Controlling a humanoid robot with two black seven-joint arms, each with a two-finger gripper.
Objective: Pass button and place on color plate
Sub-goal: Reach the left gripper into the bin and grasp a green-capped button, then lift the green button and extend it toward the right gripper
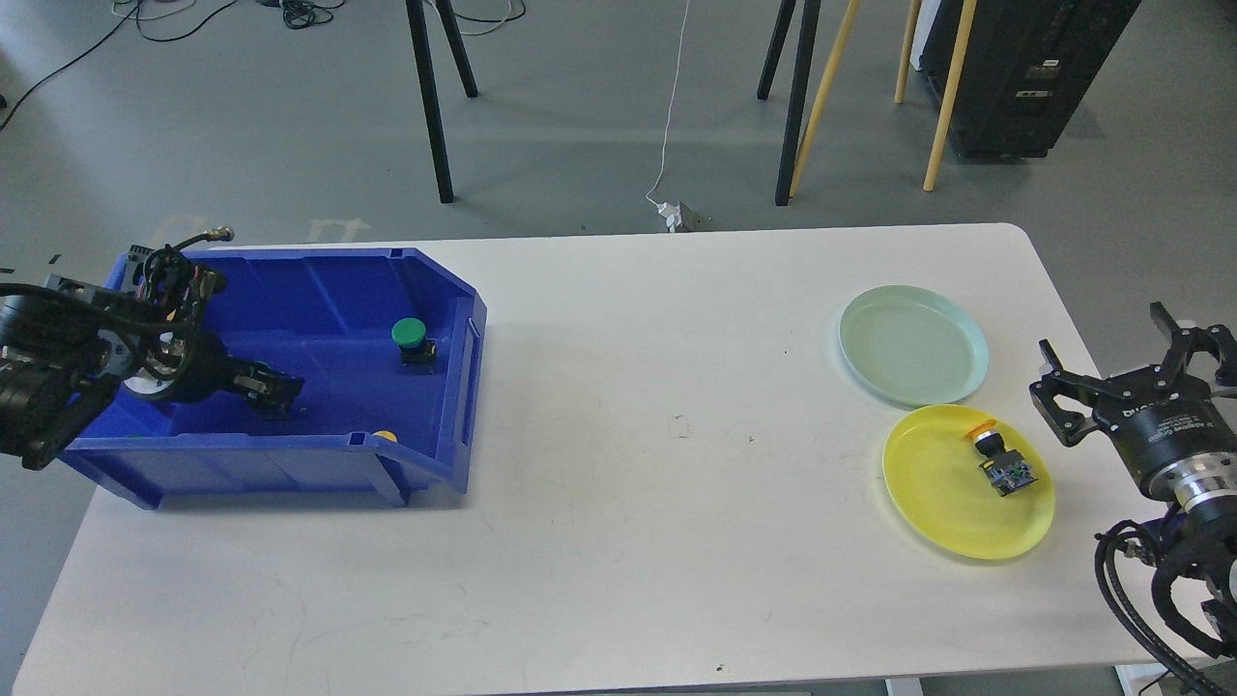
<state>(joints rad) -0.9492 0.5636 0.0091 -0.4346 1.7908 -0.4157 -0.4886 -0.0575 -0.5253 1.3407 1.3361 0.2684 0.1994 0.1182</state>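
A green-capped button stands upright in the blue bin at the table's left. A yellow button shows partly behind the bin's front wall. My left gripper reaches into the bin, left of the green button and apart from it; its fingers look close together with nothing visibly held. An orange-capped button lies on its side on the yellow plate. A pale green plate sits empty behind it. My right gripper is open and empty, just right of the plates.
The white table has a rounded far right corner and a front edge near the bottom of the view. Tripod legs, wooden poles and a cable stand on the floor beyond the table.
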